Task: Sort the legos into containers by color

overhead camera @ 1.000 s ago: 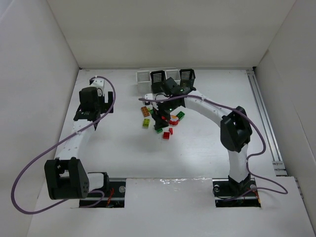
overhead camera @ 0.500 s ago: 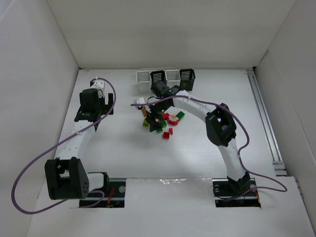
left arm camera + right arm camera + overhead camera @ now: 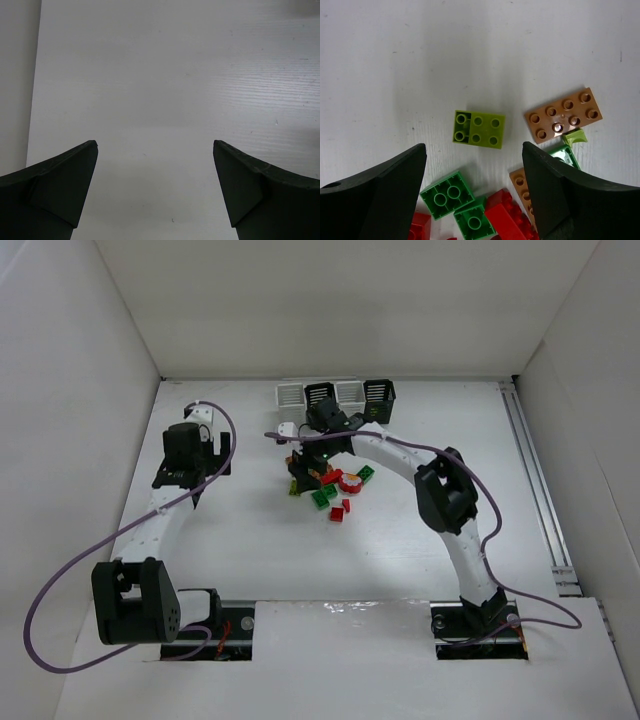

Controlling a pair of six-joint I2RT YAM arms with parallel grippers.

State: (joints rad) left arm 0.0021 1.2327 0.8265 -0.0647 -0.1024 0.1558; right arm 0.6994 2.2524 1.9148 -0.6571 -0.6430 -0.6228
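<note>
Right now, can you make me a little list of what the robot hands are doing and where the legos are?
Left gripper: open, holding nothing
Right gripper: open, above the pile
Legos: loose pile on the table; red, green, yellow-green, orange
Bins: four in a row behind the pile; white, black, white, black

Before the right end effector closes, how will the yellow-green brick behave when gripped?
The yellow-green brick looks like hard moulded plastic, so it is probably stiff and light. It lies flat, studs up, so it should not roll. Its smooth surface might slip under a weak grip.
</note>
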